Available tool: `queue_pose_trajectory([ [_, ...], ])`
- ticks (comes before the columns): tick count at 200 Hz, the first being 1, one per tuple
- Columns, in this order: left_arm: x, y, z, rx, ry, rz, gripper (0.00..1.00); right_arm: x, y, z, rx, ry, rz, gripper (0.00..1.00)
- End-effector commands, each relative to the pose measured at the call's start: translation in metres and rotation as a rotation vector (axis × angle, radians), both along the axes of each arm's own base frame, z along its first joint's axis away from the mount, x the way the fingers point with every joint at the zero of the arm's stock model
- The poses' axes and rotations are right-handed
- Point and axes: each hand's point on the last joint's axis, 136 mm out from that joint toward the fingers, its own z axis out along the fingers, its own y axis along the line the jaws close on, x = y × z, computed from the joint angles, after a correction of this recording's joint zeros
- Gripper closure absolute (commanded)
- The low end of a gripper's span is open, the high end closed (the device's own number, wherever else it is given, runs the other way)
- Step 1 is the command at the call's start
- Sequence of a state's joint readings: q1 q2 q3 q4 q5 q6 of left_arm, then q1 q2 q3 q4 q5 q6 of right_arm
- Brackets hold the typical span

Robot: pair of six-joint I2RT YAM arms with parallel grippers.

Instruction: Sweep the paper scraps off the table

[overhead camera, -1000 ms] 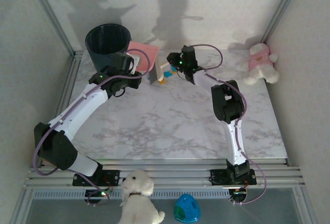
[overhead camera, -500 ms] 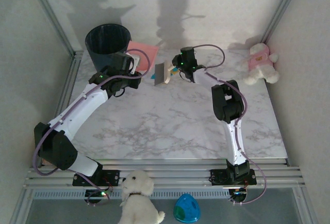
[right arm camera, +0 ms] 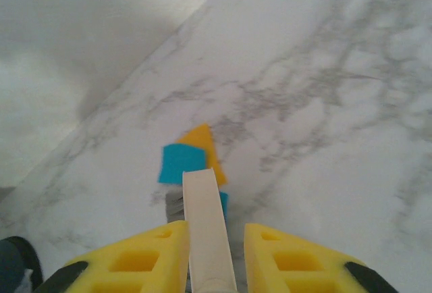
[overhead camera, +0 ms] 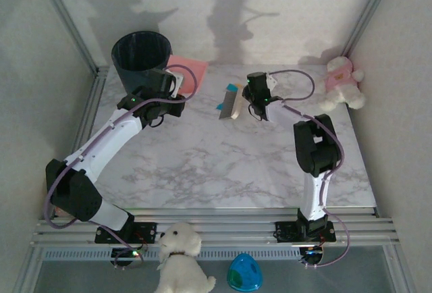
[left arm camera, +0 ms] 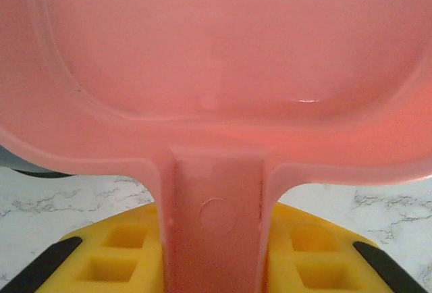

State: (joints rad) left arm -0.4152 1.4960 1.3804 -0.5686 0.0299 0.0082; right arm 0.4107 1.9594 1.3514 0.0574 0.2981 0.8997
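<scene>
At the back of the marble table [overhead camera: 223, 165], a few blue and orange paper scraps [overhead camera: 230, 89] lie beside a small brush [overhead camera: 233, 104]. My right gripper [overhead camera: 252, 97] is shut on the brush's cream handle [right arm camera: 206, 219]. In the right wrist view my right gripper [right arm camera: 214, 246] points at a blue scrap [right arm camera: 181, 163] and an orange scrap [right arm camera: 201, 140] just past the grey bristles [right arm camera: 173, 203]. My left gripper [overhead camera: 173, 85] is shut on the handle [left arm camera: 213, 225] of a pink dustpan [overhead camera: 190, 68], held by the bin; its pan [left arm camera: 223, 50] looks bare.
A dark round bin [overhead camera: 140, 55] stands at the back left corner, next to the dustpan. A pink-and-white plush toy [overhead camera: 341, 81] sits at the back right. A white plush dog [overhead camera: 181, 259] and a blue egg-shaped thing [overhead camera: 244, 273] lie in front of the rails.
My right gripper has carried the brush to the right, away from the dustpan. Some scraps now lie beside the brush. The left arm and dustpan have stayed put.
</scene>
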Motion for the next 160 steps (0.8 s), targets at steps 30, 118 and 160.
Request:
queue_pose_trajectory([
  [30,0.000,0.001,-0.003,0.013,0.016,-0.012,1.00,-0.052,-0.037,-0.001,-0.058,0.026,-0.067,1.00],
  [118,0.000,0.002,-0.002,0.024,0.012,-0.007,1.00,-0.051,-0.019,0.093,-0.002,-0.176,0.077,1.00],
  [160,0.000,0.001,-0.002,0.020,0.013,-0.012,1.00,-0.017,-0.021,0.100,0.035,-0.192,0.095,1.00],
])
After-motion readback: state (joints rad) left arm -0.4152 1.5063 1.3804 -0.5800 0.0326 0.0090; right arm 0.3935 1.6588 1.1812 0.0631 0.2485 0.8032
